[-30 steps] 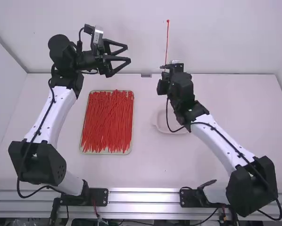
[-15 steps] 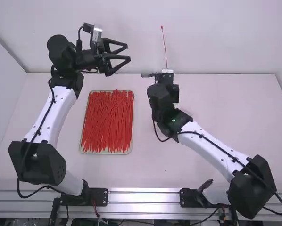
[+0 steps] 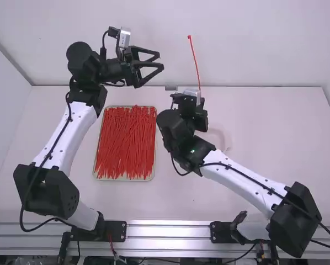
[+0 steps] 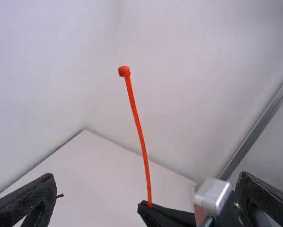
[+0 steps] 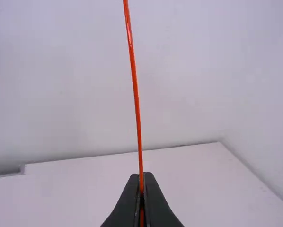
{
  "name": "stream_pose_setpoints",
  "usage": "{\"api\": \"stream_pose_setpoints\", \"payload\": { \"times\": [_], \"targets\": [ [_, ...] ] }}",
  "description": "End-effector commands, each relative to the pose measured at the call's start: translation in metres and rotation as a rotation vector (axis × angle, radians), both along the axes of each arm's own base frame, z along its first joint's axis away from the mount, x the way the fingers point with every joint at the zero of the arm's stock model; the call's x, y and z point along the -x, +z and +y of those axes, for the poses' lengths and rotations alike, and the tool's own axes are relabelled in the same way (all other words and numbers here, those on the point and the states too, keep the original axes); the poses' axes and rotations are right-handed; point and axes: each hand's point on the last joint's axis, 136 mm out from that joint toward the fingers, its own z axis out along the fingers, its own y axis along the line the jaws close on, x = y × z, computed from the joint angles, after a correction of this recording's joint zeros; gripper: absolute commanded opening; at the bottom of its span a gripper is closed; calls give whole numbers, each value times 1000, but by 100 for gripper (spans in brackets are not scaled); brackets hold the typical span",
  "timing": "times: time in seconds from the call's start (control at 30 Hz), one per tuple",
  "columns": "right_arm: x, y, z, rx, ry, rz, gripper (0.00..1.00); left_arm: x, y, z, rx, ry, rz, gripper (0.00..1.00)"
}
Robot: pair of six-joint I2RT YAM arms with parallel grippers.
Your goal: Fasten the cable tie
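Above the middle of the counter (image 3: pixel 275 127), toward its far edge, your right gripper (image 3: pixel 196 91) is pinching the lower end of a single red cable tie (image 3: pixel 193 61). The strap stands nearly upright with its head (image 3: pixel 189 37) uppermost and free, a pose that probably offers that end to the other arm. Your left gripper (image 3: pixel 157 61), spread wide and holding nothing, hangs high over the far-left part of the counter. It faces the tie, near it but apart, and appears placed to take the free end so the strap can be bent into a loop. On the left half of the counter a tray (image 3: pixel 123 179) holds the loose red ties (image 3: pixel 126 141), lying lengthwise, well below the raised tie.
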Motion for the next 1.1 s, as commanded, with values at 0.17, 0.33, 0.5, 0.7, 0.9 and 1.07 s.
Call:
{"api": "stream_pose_setpoints", "payload": {
  "times": [0.17,0.33,0.5,0.7,0.9,1.07],
  "targets": [
    [15,18,7,46,-36,-19,0,15,17,-26,24,-37,-47,99],
    [19,17,17,49,-7,-17,0,15,19,-33,34,-31,-48,99],
    [24,17,25,50,18,-17,0,7,18,-34,48,14,-11,99],
    [30,17,38,48,64,-16,0,3,20,-36,67,37,8,100],
    [34,17,44,49,82,-16,0,1,21,-37,76,54,11,90],
    [33,17,42,49,76,-15,0,2,20,-39,74,49,19,53]
  ]
}}
